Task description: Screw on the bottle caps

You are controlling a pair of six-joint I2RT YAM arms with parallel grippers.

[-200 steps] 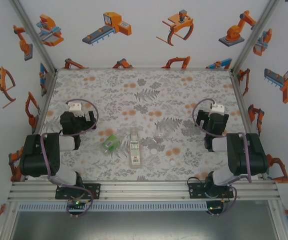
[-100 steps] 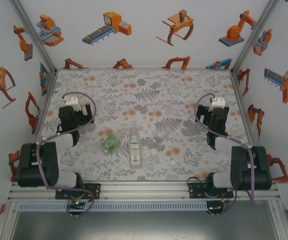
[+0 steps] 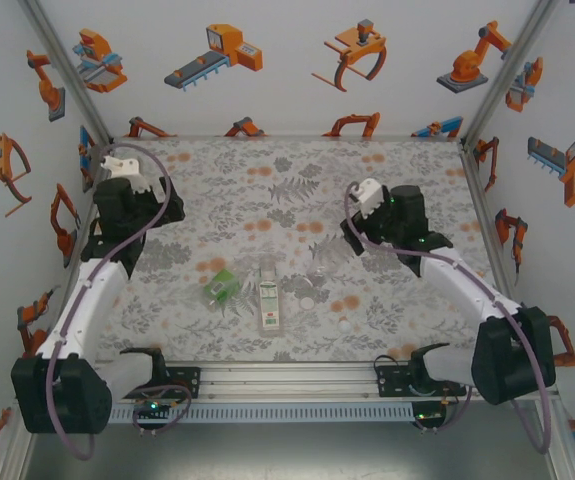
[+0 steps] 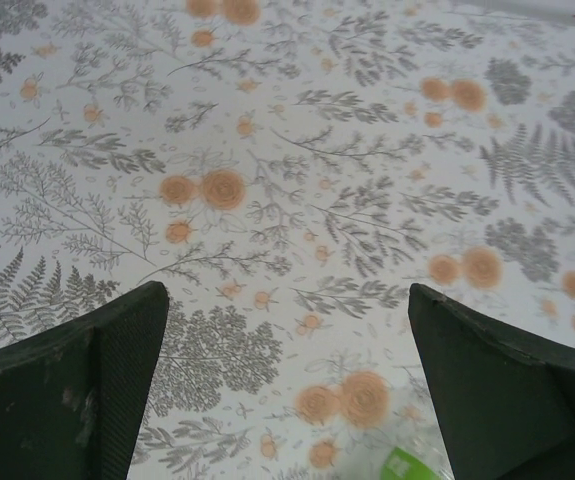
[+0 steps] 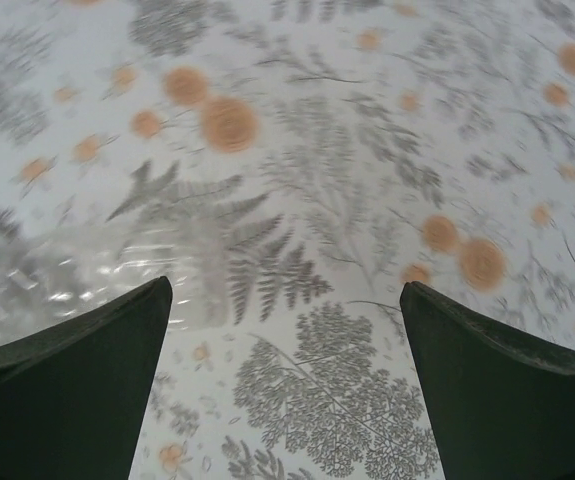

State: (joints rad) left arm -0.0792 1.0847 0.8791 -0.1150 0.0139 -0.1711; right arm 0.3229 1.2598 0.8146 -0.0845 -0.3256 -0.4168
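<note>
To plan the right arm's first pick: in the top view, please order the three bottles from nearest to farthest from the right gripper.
1. Clear bottle, just left of the right gripper.
2. Labelled bottle, centre.
3. Green bottle, farther left.

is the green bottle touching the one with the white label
Apart. The top external view shows a bare strip of patterned table between the green bottle and the labelled bottle.
</note>
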